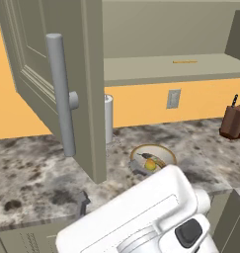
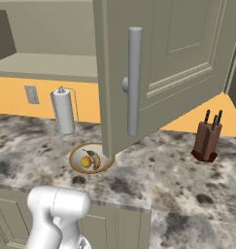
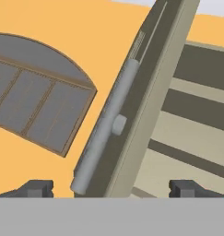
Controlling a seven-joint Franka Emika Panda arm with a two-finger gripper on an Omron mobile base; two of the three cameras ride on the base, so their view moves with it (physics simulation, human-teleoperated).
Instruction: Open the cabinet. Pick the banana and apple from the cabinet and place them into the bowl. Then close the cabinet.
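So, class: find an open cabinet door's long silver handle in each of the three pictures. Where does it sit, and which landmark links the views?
Left base view: handle upper left, upright.
Right base view: handle just right of centre, upright.
Hand view: handle runs diagonally through the middle.
Shared landmark: the open cabinet.

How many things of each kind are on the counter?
Bowl: 1
Banana: 1
Apple: 1
Paper towel roll: 1
Knife block: 1
Total: 5
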